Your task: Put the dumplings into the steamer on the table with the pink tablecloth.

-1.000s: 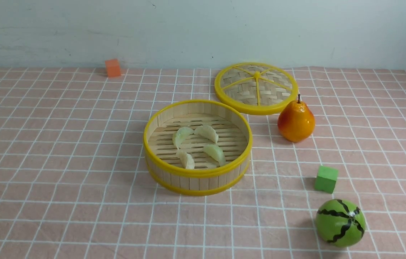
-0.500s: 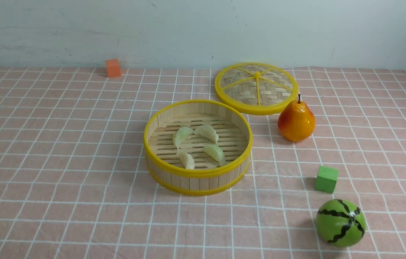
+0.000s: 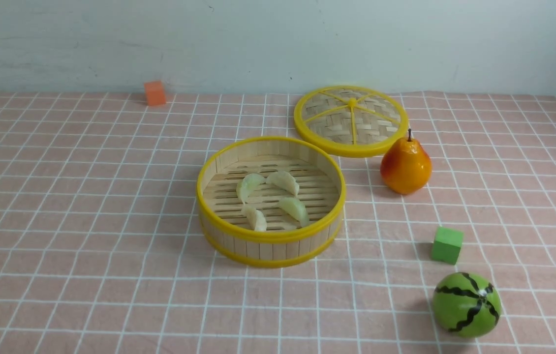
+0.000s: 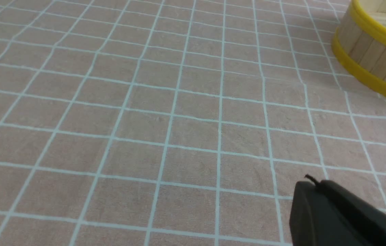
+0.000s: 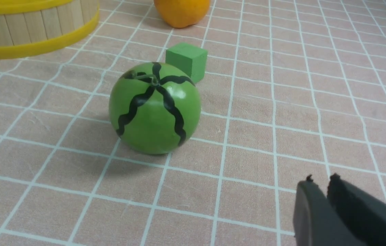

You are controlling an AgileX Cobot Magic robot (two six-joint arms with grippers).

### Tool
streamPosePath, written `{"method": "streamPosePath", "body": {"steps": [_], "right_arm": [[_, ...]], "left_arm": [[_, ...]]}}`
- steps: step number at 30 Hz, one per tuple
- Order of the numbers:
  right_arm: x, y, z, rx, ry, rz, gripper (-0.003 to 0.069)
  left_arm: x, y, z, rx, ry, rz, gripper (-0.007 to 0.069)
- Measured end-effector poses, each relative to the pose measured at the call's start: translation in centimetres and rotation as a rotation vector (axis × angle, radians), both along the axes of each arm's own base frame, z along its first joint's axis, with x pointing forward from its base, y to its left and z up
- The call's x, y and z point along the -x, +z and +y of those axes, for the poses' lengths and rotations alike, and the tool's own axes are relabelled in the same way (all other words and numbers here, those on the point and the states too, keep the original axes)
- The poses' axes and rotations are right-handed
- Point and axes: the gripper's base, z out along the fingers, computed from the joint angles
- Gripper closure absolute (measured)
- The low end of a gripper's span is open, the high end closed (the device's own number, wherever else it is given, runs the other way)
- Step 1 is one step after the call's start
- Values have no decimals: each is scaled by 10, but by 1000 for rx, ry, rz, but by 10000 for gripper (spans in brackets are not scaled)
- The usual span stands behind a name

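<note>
Front view, left to right: a small orange cube (image 3: 154,93), then four pale crescent dumplings (image 3: 271,199) lying inside the round yellow-rimmed bamboo steamer (image 3: 219,167) on the pink grid tablecloth (image 3: 86,196), then a striped green melon ball (image 3: 466,304). The left gripper (image 4: 311,184) hovers pinched closed and empty; the right gripper (image 5: 319,181) shows a narrow slit, holding nothing.

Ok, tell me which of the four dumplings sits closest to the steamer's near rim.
The pale cream dumpling at the front left of the group. It lies nearest the steamer wall facing the robot; the other three sit farther back on the slats.
</note>
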Motion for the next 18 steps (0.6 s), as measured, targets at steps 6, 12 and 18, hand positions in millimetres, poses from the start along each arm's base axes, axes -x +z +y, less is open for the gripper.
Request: {"method": "streamPosePath", "body": {"steps": [6, 12, 18], "right_arm": [[0, 0, 0, 0, 0, 0, 570], [0, 0, 0, 0, 0, 0, 562], [0, 0, 0, 0, 0, 0, 554]], "left_arm": [[0, 0, -4, -7, -79, 1, 638], [0, 0, -5, -5, -88, 3, 638], [0, -1, -5, -5, -88, 3, 638]]}}
